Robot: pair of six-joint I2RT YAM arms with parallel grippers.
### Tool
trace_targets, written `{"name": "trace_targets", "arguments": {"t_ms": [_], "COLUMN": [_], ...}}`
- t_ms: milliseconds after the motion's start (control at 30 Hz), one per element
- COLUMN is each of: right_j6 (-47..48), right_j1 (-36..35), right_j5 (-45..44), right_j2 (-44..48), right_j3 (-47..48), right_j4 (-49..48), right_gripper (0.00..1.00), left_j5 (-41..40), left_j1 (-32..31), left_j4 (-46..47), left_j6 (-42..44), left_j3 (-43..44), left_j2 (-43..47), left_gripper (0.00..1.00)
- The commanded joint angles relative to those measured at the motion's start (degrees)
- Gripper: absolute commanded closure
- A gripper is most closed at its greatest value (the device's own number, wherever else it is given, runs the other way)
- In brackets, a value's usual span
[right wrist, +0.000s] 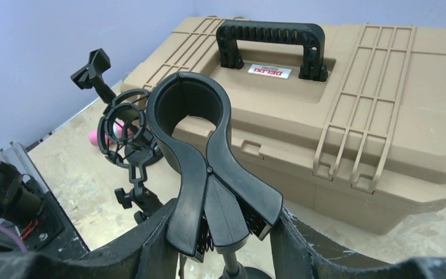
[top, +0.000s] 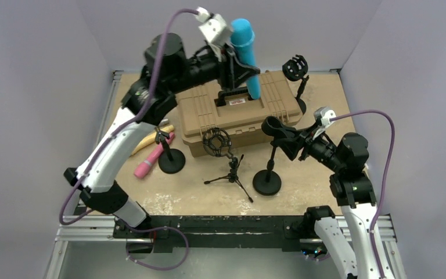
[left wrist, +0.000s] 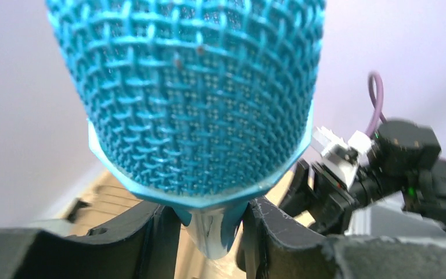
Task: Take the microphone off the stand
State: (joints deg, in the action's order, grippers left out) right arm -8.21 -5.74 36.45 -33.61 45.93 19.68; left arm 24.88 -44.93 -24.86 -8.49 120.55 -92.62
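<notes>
A blue microphone (top: 247, 55) with a mesh head (left wrist: 197, 99) is held upright in the air above the toolbox, clear of every stand. My left gripper (top: 237, 65) is shut on its body just below the head, as the left wrist view (left wrist: 212, 224) shows. My right gripper (top: 295, 142) is shut on the handles of the black spring clip (top: 276, 128) on top of a round-base stand (top: 267, 181). In the right wrist view the clip (right wrist: 191, 110) has an empty ring, and my right gripper (right wrist: 223, 224) squeezes its two handles.
A tan toolbox (top: 273, 102) stands in the middle. A pink microphone (top: 150, 163) lies at the left beside another round-base stand (top: 171, 161). A tripod shock mount (top: 219, 144) stands in front of the box. One more stand (top: 296, 68) is at the back right.
</notes>
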Motion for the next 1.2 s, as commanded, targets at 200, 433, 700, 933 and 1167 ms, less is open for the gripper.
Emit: {"name": "trace_targets", "arguments": {"t_ms": [200,433,700,933,1167], "right_j6": [-0.49,-0.88,-0.95,-1.07,-1.11], "right_j1": [-0.10,-0.13,-0.13,-0.10,-0.15], "right_j5": [-2.69,-3.54,-3.68,-4.22,-3.61], "right_j2": [1.16,1.81,2.74,4.04,4.12], "right_j3": [0.79,0.50,0.43,0.30,0.26], "right_j4": [-4.02,-4.17,-4.04,-4.15,-4.36], "right_gripper": [1.00,1.00,1.00,1.00,1.00], "left_j5": [-40.36,-63.80,-64.37,-55.93,-54.74], "left_j1": [3.28,15.01,35.17,47.50,51.95], "left_j4": [-7.10,-9.13,-6.65,-13.17,-14.30], "left_j6": [0.69,4.70,-18.72,-54.32,-71.13], "left_j3": [-3.66,-22.34,-44.80,-56.95,-67.39], "left_j2": [17.07,30.40,40.23,39.30,39.28], "left_gripper": [1.00,1.00,1.00,1.00,1.00]}}
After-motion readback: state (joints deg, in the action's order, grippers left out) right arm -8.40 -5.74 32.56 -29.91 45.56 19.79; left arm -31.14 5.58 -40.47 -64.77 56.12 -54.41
